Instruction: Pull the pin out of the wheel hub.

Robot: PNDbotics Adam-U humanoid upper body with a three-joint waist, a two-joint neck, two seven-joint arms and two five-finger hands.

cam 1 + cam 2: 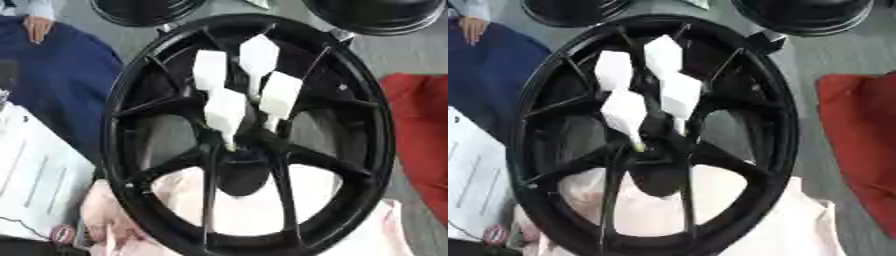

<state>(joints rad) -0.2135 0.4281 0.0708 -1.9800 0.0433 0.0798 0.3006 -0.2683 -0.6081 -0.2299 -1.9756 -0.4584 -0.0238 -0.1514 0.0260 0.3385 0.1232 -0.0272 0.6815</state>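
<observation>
Four white pins (pixel 226 111) stand in the black wheel hub (pixel 241 165).
Neither robot hand shows, so grip is unknown; best pull one pin straight along its axis.

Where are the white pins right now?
Four white pins stand clustered in the black wheel hub, mid-frame just above its centre; neither robot hand shows.

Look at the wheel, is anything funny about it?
Yes. Four white pins with cube-shaped heads stick up out of the middle of the black wheel hub, leaning different ways. No robot hand shows.
</observation>
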